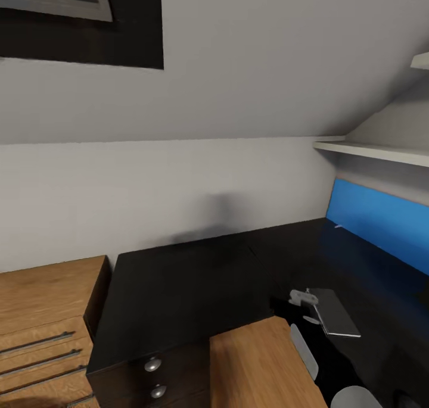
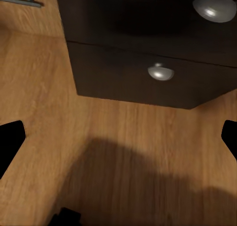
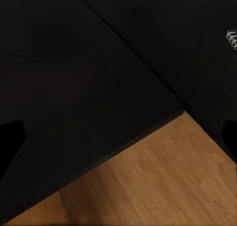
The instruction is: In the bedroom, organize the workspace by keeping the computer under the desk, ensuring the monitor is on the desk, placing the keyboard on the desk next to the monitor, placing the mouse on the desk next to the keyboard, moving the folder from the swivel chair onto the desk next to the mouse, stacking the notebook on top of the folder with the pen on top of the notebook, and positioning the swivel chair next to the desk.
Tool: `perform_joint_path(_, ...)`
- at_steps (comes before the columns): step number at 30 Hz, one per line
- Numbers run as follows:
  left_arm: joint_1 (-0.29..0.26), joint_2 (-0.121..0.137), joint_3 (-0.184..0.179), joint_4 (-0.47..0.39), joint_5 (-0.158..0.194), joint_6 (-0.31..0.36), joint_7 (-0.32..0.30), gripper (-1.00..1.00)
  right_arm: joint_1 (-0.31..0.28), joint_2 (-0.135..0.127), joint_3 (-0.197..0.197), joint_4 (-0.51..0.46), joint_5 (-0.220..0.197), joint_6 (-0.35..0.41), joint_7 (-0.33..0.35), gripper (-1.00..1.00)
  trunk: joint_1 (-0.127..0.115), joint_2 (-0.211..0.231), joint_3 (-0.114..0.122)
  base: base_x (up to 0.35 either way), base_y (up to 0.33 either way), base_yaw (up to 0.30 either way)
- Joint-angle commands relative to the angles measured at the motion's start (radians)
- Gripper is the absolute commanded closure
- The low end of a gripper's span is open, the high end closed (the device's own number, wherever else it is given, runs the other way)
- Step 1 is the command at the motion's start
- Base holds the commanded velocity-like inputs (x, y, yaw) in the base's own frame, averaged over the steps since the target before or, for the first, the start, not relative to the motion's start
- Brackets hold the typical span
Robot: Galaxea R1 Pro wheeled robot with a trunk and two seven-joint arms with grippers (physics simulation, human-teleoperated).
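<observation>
From the head, the black surface point(image 1: 179, 289) fills the corner, a pale grey notebook point(image 1: 333, 312) lying on its right wing near a blue panel point(image 1: 381, 217). The left end effector point(image 2: 118, 137), fingertips wide apart, faces the surface's drawer knobs point(image 2: 160, 72) above wooden floor point(image 2: 123, 152). The right end effector point(image 3: 118, 137), likewise spread, hovers over the surface's inner corner edge; the notebook's spiral point(image 3: 232, 38) lies well aside.

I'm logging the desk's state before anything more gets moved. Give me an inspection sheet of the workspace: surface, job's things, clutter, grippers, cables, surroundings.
Surface: glossy black L-shaped desk, mostly bare.
Job's things: small grey notebook lies flat on the desk near its inner corner; a blue panel stands at the desk's right side, cannot tell if it is the folder.
Clutter: nothing seen.
Grippers: left gripper over the wood floor by the drawer knobs, jaws wide apart, empty; right gripper over the desk's inner corner, jaws apart, empty.
Cables: nothing seen.
Surroundings: light wooden cabinet at left, white wall shelf at right.
</observation>
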Motion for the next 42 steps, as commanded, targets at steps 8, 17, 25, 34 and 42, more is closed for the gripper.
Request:
perform_joint_path(8, -0.001, 0.000, -0.002, 0.001, 0.009, -0.004, -0.004, -1.00, 0.000, 0.001, 0.059, 0.022, -0.003, -0.026, -0.009, -1.00, 0.000, -0.001, -0.001, -0.016, 0.000, 0.233)
perform_joint_path(17, -0.001, 0.000, -0.003, 0.001, 0.009, -0.004, -0.004, -1.00, 0.000, -0.005, 0.065, 0.023, -0.003, -0.057, -0.007, -1.00, 0.000, -0.001, -0.001, -0.072, -0.015, 0.091)
perform_joint_path(25, -0.001, 0.000, -0.003, 0.013, 0.009, -0.004, -0.004, -1.00, 0.000, -0.052, 0.030, 0.012, -0.019, -0.041, -0.006, -1.00, 0.000, -0.001, -0.001, -0.003, -0.232, 0.003)
perform_joint_path(34, -0.001, 0.000, -0.003, 0.015, 0.009, -0.004, -0.004, -1.00, 0.000, -0.106, -0.087, -0.036, -0.083, 0.065, 0.034, -1.00, 0.000, -0.001, -0.001, 0.000, -0.122, 0.000)
perform_joint_path(42, -0.001, 0.000, -0.004, 0.015, 0.009, -0.004, -0.004, -1.00, 0.000, -0.163, -0.109, -0.043, -0.091, 0.083, 0.135, -1.00, 0.000, -0.001, -0.001, 0.000, -0.013, 0.000)
